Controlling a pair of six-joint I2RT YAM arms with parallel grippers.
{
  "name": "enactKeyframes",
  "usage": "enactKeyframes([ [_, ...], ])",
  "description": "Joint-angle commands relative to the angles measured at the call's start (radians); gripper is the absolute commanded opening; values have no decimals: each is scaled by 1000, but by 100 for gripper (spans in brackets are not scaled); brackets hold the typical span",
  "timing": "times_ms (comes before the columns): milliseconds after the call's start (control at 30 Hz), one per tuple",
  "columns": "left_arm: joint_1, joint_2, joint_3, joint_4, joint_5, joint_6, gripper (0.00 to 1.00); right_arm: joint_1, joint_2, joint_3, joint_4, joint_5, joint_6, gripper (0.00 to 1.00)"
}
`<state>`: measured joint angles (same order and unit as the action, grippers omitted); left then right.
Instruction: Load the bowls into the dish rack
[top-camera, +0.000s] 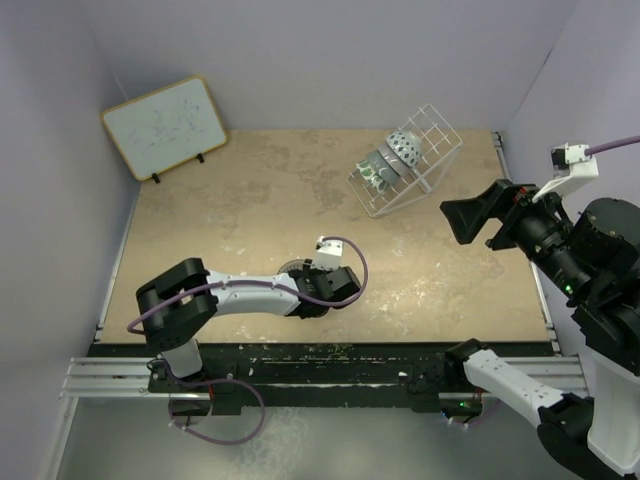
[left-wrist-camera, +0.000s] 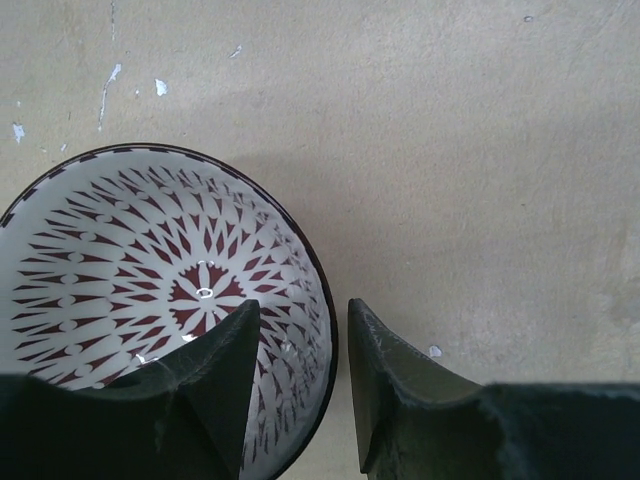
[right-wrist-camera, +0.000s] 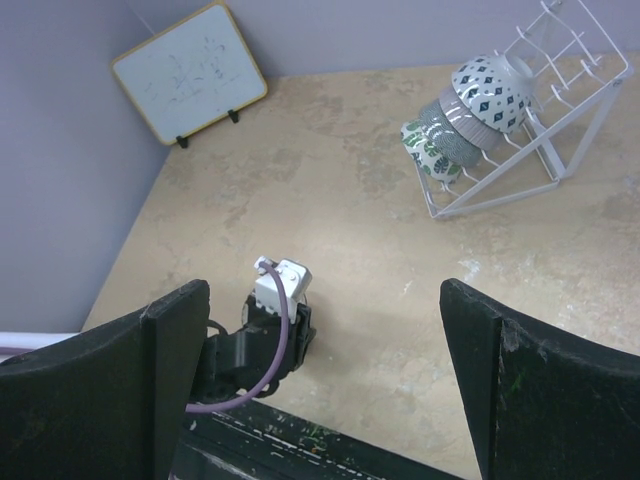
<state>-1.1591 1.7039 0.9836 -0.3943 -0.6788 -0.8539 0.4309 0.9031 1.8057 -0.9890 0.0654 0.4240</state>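
Dark fingers (left-wrist-camera: 215, 395) of the left tool (left-wrist-camera: 305, 330) straddle the rim of the round ceramic bowl with a brown-and-white lattice pattern (left-wrist-camera: 140, 260). One finger sits inside the bowl and the other outside, with the rim section in the gap between them. The jaws stand fairly narrow, but a sliver of space shows on either side of the rim, so a firm grip is not confirmed. The bowl rests upright on the beige mottled worktop (top-camera: 250, 210), directly under the left tool. Being round, it has no long axis; only the straddled rim section matters. The white wire-grid dish rack (top-camera: 425, 180) stands well apart toward the far right, nearer the right arm, and holds four patterned bowls (right-wrist-camera: 455, 120) on edge. The right tool (right-wrist-camera: 320, 292) hangs wide open and holds nothing.
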Motion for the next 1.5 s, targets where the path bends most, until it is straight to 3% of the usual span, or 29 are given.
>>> enactKeyframes([
  [0, -2, 14, 20, -25, -54, -15, 42, -4, 1, 1, 35, 14, 3, 99],
  [133, -2, 6, 15, -33, -56, -21, 30, -4, 2, -1, 39, 14, 4, 100],
  [300, -4, -29, 26, -42, -59, -4, 2, -4, 2, -2, 46, 15, 4, 100],
  [333, -3, -37, 31, -45, -57, 1, 0, -4, 3, -3, 48, 13, 4, 100],
  [500, -4, -97, 65, -17, -4, 15, 0, -4, 3, -18, 59, 14, 5, 100],
  [700, 8, -215, 77, 182, 112, 50, 0, -4, 3, -23, 66, 11, 6, 100],
  [933, 152, -282, 89, 480, 365, 10, 0, -4, 10, -17, 60, 11, 3, 100],
  [1267, 339, -172, 130, 968, 714, -247, 0, -4, 32, 13, 56, 17, -3, 100],
  [1467, 385, -15, 315, 1119, 824, -375, 0, -4, 53, 42, 50, 23, -15, 100],
])
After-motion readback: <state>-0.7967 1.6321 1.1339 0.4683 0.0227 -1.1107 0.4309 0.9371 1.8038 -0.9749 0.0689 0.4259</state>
